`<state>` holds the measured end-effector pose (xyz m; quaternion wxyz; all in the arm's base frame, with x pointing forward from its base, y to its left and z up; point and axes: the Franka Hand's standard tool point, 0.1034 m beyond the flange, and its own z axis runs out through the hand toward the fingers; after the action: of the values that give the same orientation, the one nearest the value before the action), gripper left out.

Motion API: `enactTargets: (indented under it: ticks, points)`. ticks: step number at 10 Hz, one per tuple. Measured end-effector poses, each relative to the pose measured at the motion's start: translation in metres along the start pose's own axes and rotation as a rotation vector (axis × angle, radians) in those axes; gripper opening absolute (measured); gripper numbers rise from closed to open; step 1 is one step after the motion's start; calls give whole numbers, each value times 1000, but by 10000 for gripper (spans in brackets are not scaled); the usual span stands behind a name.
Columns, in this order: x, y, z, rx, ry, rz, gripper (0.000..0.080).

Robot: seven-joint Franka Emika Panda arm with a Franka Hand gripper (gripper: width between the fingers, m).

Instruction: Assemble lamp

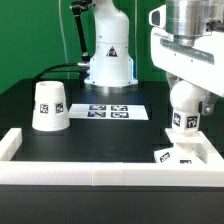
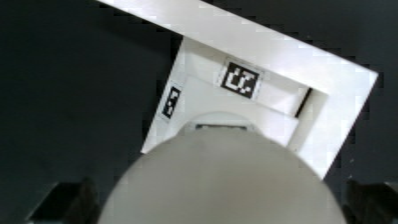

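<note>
the gripper is open around the bulb, resting on the square base, which sits by the white rail at the exterior view's right. the shade stands well apart. this looks like the bulb-fitting step.

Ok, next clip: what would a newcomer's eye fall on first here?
At the exterior view's right, the arm's gripper is open around the white ball-shaped plastic bulb on the flat square white base, which lies in a corner of the long white border rails. The wrist view shows the bulb large, with the tagged base beyond it. The white truncated-cone shade stands alone at the exterior view's left, beside the marker board.
</note>
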<state>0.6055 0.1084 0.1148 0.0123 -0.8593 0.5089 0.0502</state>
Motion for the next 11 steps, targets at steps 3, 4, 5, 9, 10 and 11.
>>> enactTargets:
  ticks: [3, 4, 5, 9, 10, 11]
  points:
    - [-2, 4, -4, 11, 7, -280, 699]
    - [-2, 5, -3, 10, 7, -361, 699]
    - [-2, 5, -3, 9, 7, -437, 699]
    - [1, 2, -4, 13, 43, -823, 699]
    - [2, 1, -5, 18, 63, -945, 699]
    - [3, 0, -5, 22, 78, -1038, 699]
